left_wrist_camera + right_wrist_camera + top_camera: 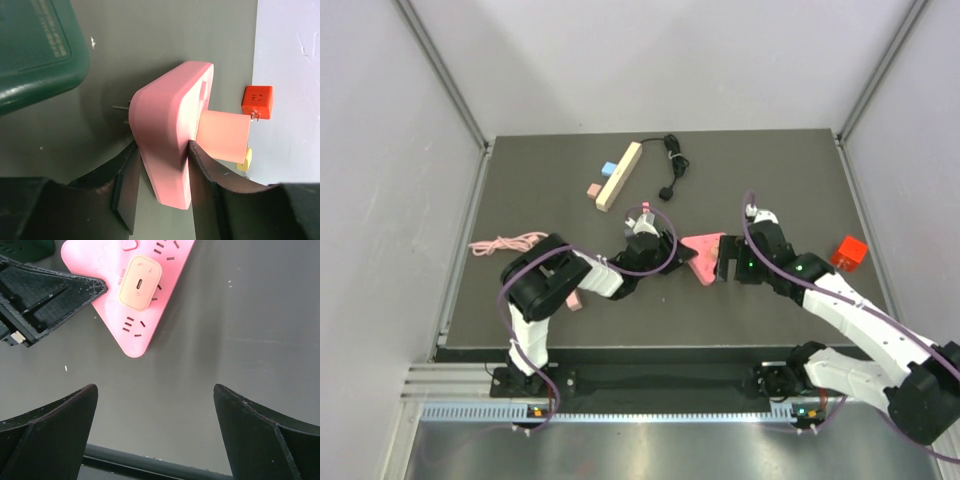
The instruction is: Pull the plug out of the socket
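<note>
Socket (pixel 703 255), pink and triangular, held up off the dark surface (pixel 520 190), about midway between the two arms. Plug (pixel 140 282), a pale block, seated in the socket's top face, not yet out. Left hand (pixel 164 145) clamped on one corner of the socket, a finger (pixel 127 185) pressed to each broad face. Right hand (pixel 155 390) spread wide near the socket's pointed end, nothing between its fingers. Red cube (pixel 850 252) by the right edge, well apart.
</note>
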`<state>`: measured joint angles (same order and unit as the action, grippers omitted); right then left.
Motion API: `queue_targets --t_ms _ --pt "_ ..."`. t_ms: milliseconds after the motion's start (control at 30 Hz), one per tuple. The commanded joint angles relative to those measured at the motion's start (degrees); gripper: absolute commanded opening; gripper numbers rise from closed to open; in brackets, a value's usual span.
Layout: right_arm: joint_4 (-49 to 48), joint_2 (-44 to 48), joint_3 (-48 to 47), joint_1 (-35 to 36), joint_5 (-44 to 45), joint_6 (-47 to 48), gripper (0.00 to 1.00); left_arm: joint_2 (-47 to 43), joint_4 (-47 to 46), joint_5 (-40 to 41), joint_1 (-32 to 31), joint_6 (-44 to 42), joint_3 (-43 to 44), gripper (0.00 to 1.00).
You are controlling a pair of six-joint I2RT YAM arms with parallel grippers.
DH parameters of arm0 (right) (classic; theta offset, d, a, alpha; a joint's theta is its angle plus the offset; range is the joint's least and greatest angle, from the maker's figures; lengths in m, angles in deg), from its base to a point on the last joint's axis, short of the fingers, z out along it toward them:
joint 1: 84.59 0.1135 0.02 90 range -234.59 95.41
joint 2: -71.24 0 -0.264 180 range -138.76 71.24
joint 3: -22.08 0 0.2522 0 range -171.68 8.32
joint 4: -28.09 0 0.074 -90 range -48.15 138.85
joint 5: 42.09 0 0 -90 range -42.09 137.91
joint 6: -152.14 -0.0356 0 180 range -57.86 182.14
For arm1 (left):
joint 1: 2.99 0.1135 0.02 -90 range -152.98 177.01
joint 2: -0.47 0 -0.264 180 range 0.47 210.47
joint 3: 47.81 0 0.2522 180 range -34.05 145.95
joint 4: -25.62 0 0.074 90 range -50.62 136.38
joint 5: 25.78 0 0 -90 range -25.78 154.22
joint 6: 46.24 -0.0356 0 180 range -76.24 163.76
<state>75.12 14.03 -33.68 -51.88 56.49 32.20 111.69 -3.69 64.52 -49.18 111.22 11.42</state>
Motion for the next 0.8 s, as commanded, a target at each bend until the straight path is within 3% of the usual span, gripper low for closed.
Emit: queue_targets --t_ms 0,33,267,400,633,767 --pt "-2.60 -2.37 -2.12 -0.28 -1.72 -2.14 1.00 0.67 -1.93 0.67 -0.21 -0.58 -0.99 0.06" --pt "-2.69 -3.08 -2.38 -0.28 -2.07 -2.15 1.00 0.32 -2.10 0.85 -0.30 -0.49 -1.78 0.00" --pt "-8.12 -5.28 -0.46 -0.28 -4.10 -5.65 1.00 -4.60 -6.24 4.88 -3.45 1.27 -11.80 0.00" --pt "-11.39 -5.72 1.04 -0.28 -4.88 -8.21 0.99 -5.57 -5.97 8.75 -6.44 0.74 -13.21 0.00" --pt "-12.97 -8.35 1.39 -0.28 -3.40 -11.64 0.79 -2.24 -9.75 12.09 -9.09 1.88 -13.83 0.00" --pt "-12.19 -10.28 0.95 -0.19 -1.99 -12.25 0.75 -1.53 -9.41 13.94 -9.97 0.22 -13.75 0.00"
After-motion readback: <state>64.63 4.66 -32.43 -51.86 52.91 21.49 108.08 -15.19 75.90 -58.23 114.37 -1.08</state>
